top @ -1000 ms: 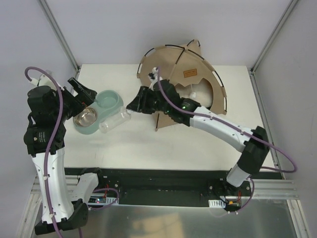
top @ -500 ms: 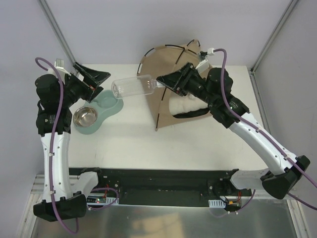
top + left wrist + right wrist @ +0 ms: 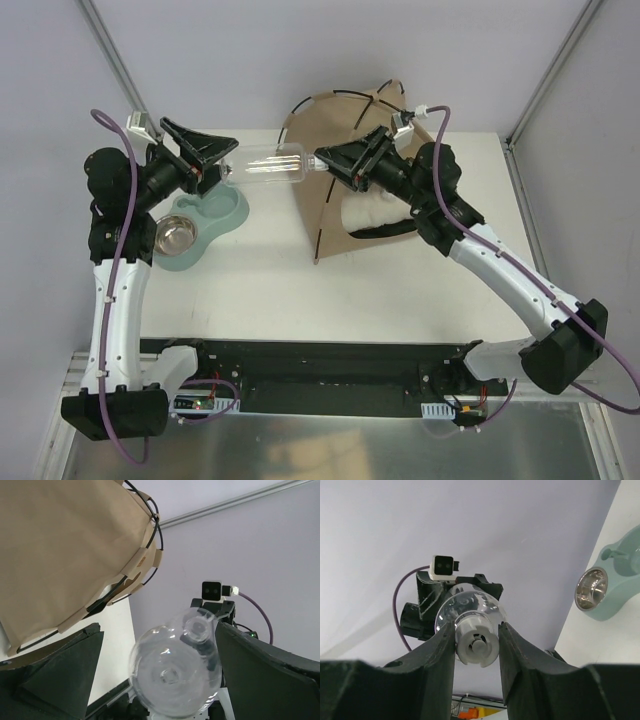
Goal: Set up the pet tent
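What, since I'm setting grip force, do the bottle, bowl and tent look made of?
The bottle: likely clear glossy plastic, see-through. The bowl: seemingly polished steel, with mirror-like glints. The tent: apparently matte tan fabric, no shine.

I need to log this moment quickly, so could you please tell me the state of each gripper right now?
Left gripper: open, fingers either side of the base of the clear plastic bottle.
Right gripper: shut on that bottle's white cap end.

One tent (image 3: pixel 318 205); one bottle (image 3: pixel 268 168); one feeder (image 3: pixel 216 212)
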